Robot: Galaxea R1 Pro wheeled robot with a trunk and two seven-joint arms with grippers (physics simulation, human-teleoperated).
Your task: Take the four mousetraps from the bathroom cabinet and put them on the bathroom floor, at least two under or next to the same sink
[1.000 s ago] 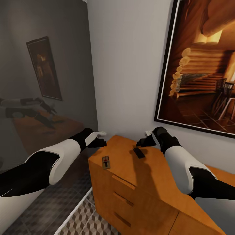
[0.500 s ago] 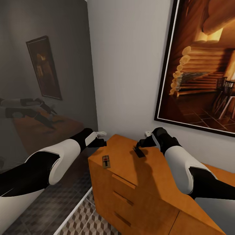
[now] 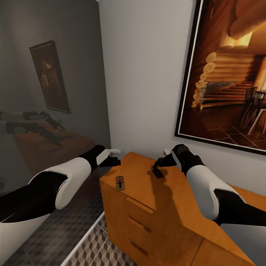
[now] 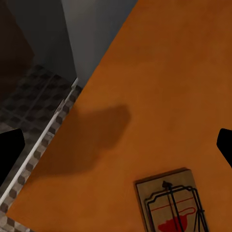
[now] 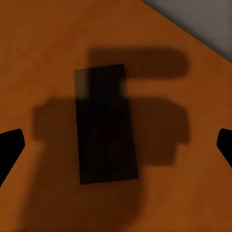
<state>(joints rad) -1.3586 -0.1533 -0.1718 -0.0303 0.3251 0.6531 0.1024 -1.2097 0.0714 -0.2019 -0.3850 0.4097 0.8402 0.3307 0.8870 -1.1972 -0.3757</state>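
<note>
Where the cabinet (image 3: 162, 207) stands against the white wall, two traps are seen lying flat on its orange-brown top. One trap (image 3: 120, 183) lies near the top's left front corner, its red marking and wire visible; in the left wrist view this trap (image 4: 171, 203) is partly cut off by the frame edge. A second trap (image 3: 157, 172) lies farther back, in shadow, and appears as a dark rectangle (image 5: 106, 124) in the right wrist view.

The left claw (image 3: 112, 157) is held over the cabinet's top, near its left edge and apart from the nearer trap. Its fingertips (image 4: 9, 150) are seen as dark shapes at opposite edges of the left wrist view, so the claw is spread wide with nothing between.

The right claw (image 3: 162, 159) is held over the back of the top, close above the dark trap. Its fingertips (image 5: 10, 145) likewise sit at the two side edges of the right wrist view, spread wide, with the dark trap lying between them and untouched.

The floor (image 3: 103, 247), tiled in a cube pattern, is visible below the cabinet's drawers. A large framed painting (image 3: 229, 77) hangs on the wall above the cabinet, and a mirror-like dark panel (image 3: 48, 92) at the left reflects the arms.
</note>
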